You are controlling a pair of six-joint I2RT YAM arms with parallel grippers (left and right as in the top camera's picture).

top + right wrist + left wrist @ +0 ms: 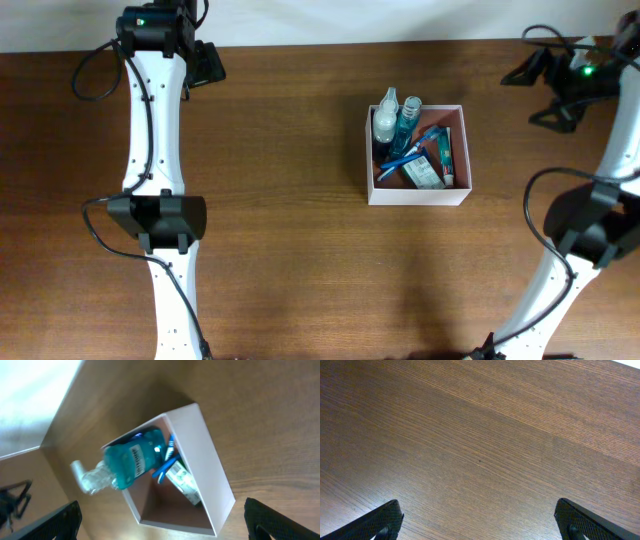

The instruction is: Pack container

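The container (418, 194) sits right of centre on the wooden table (300, 250), nearer the far edge. It holds a blue mouthwash bottle (137, 457), a toothbrush (405, 156) and a toothpaste tube (446, 155). The left gripper (477, 512) and the right gripper (162, 510) both gape wide, holding nothing.

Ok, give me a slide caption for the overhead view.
White-walled container holding bottles and tubes on a wooden table.

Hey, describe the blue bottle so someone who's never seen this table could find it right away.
On the brown wooden table, look for the square white-walled container with a pink inside. Two bottles poke over its far edge; yours is the right one, the teal-blue bottle, next to a clear bottle.
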